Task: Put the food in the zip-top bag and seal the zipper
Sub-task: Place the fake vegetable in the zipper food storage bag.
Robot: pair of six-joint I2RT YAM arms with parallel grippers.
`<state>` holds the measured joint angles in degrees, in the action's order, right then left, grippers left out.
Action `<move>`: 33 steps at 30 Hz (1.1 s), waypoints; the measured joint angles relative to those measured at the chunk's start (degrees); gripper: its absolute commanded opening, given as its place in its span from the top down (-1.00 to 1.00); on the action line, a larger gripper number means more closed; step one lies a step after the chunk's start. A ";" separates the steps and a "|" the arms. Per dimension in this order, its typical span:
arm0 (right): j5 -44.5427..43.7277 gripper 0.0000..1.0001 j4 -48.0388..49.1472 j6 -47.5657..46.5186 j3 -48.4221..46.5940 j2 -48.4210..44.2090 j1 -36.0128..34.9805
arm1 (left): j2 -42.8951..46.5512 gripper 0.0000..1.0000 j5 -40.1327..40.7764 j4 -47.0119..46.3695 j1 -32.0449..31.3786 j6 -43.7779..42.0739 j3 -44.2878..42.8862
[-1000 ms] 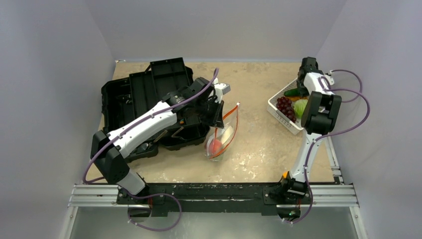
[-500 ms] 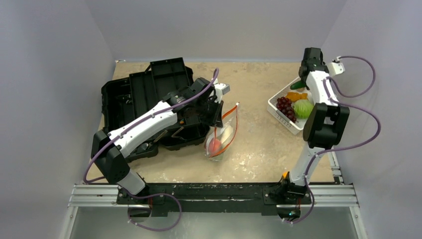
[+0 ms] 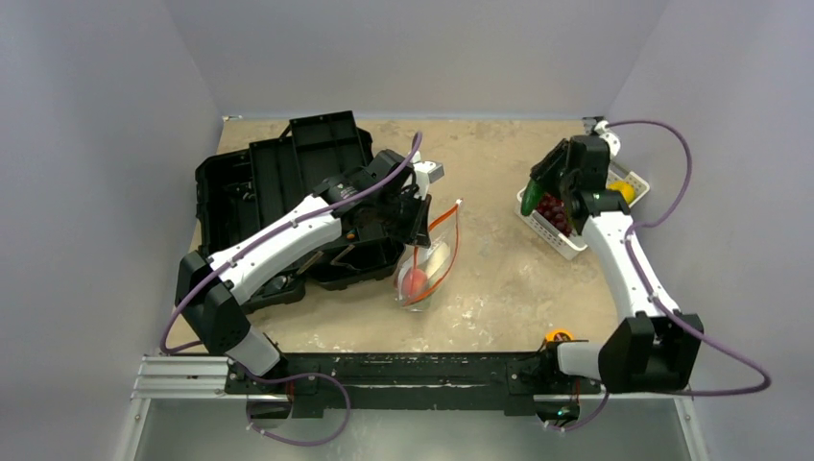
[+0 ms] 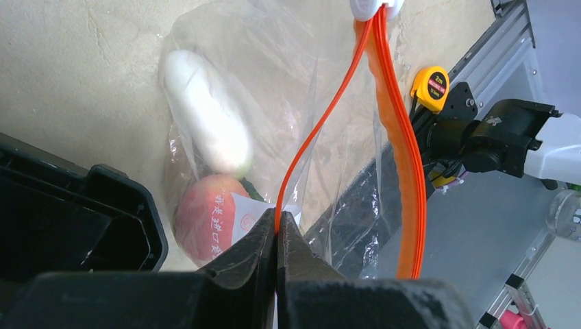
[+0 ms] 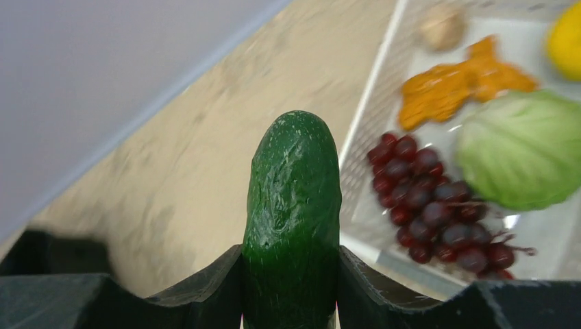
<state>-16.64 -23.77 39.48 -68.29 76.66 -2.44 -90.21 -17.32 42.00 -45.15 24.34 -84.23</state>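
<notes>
The clear zip-top bag (image 3: 427,269) lies mid-table with its mouth held open. My left gripper (image 3: 419,223) is shut on the orange-red zipper strip (image 4: 322,130) at the bag's near lip (image 4: 277,229). Inside the bag are a white radish (image 4: 205,113) and a pink-red fruit (image 4: 205,223). My right gripper (image 3: 538,192) is shut on the green cucumber (image 5: 293,205), held above the left edge of the white basket (image 3: 549,226). In the basket lie purple grapes (image 5: 431,205), a pale green cabbage (image 5: 524,147) and a yellow lemon (image 5: 565,44).
An open black toolbox (image 3: 278,192) lies at the left, partly under my left arm. The basket also holds an orange piece (image 5: 459,86) and a beige piece (image 5: 442,26). A yellow tape measure (image 4: 434,86) sits by the front rail. Grey walls close in on both sides.
My right arm has swung from the basket's far side, its wrist coming left and forward with the cucumber lifted out. The left arm and bag have not moved.
</notes>
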 measured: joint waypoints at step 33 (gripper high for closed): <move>26.18 1.00 29.64 -5.16 22.82 -27.36 -33.99 | 0.17 1.00 3.15 1.20 -0.37 0.13 -0.83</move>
<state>9.54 5.87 34.33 -45.47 49.30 -36.42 -90.04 -14.17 43.20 -45.52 24.47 -85.06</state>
